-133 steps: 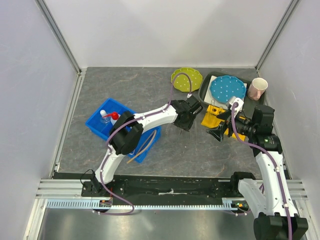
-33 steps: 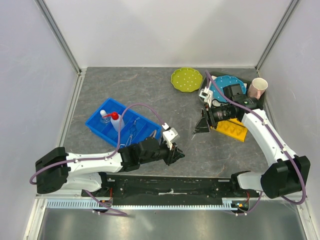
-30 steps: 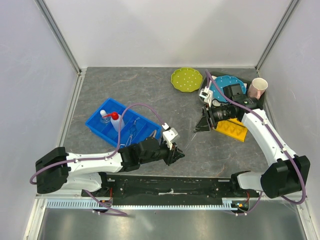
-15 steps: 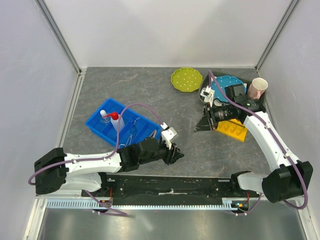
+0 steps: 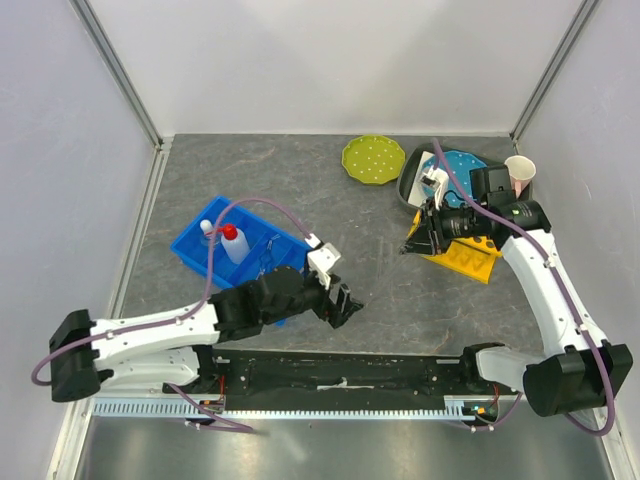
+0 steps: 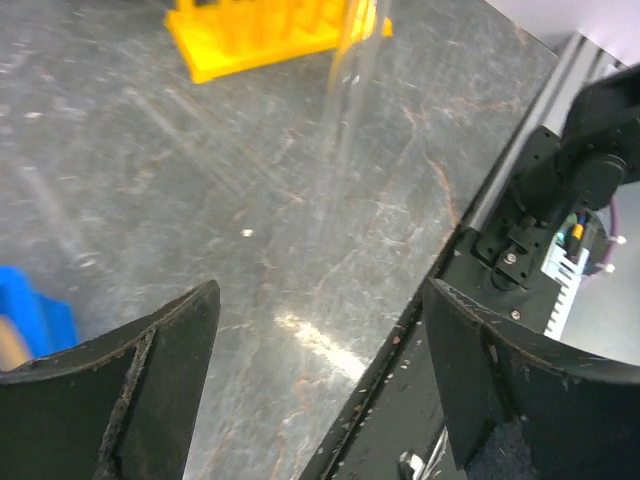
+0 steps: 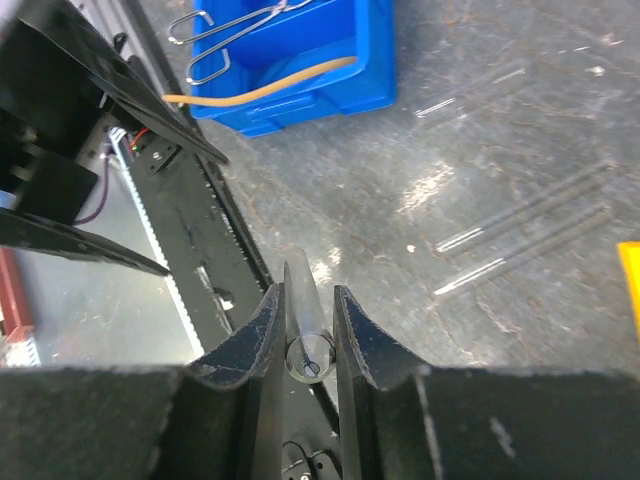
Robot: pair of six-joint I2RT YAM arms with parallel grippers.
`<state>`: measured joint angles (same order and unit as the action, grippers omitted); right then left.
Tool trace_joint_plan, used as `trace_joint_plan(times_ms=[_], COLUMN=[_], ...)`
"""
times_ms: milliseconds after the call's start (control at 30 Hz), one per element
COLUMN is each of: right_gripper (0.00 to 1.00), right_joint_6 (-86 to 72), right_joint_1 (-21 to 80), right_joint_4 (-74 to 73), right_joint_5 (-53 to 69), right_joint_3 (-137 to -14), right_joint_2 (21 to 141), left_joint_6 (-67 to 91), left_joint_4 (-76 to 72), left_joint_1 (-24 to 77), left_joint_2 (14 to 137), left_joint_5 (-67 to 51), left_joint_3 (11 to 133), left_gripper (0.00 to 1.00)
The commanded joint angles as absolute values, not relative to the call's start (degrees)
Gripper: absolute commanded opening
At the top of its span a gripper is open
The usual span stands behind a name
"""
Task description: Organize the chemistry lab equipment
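One thin glass tube (image 7: 303, 305) sits pinched between the right fingers (image 7: 365, 345); the left fingers (image 6: 160, 380) gape wide, empty, another tube (image 6: 350, 110) seemingly lying beyond them. Over-squeezing could crack the glass; slack grip would drop it.

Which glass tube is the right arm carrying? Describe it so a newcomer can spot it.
Find the yellow rack on the right side of the table; the right gripper hovers at its left end. The glass tube is the one clamped between that gripper's fingers, lifted, while the other clear tubes lie loose on the tabletop.
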<state>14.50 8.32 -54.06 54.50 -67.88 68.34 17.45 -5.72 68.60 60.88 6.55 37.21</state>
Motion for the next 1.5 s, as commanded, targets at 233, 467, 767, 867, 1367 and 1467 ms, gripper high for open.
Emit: trace_joint_plan(times_ms=[233, 467, 767, 867, 1367, 1467], right_gripper=[0.07, 0.07, 0.07, 0.08, 0.08, 0.08], right_joint_6=[21.2, 25.8, 29.9, 30.4, 31.0, 30.9], right_joint_1=[3.3, 0.3, -1.8, -1.9, -2.0, -1.9], right_joint_4=[-59.3, -61.6, -62.1, -61.2, -56.4, -56.1], right_joint_5=[42.7, 32.4, 21.4, 20.0, 19.0, 19.4], right_joint_3=[-79.4, -83.3, -88.7, -88.9, -86.4, -85.5], right_joint_2=[69.7, 70.8, 73.2, 74.1, 76.9, 77.5], left_joint_6=[3.3, -1.7, -2.5, -3.1, -3.0, -3.0], left_joint_4=[21.3, 25.9, 26.5, 26.8, 27.4, 27.4], left_joint_1=[53.1, 52.6, 52.5, 52.5, 52.5, 52.6], left_joint_2=[48.9, 50.4, 49.0, 49.7, 51.0, 51.0], left_joint_5=[10.4, 13.5, 13.0, 13.1, 12.7, 12.7], left_joint_3=[47.8, 45.5, 43.2, 43.2, 43.2, 43.2], left_gripper=[0.94, 0.94, 0.93, 0.93, 0.94, 0.94])
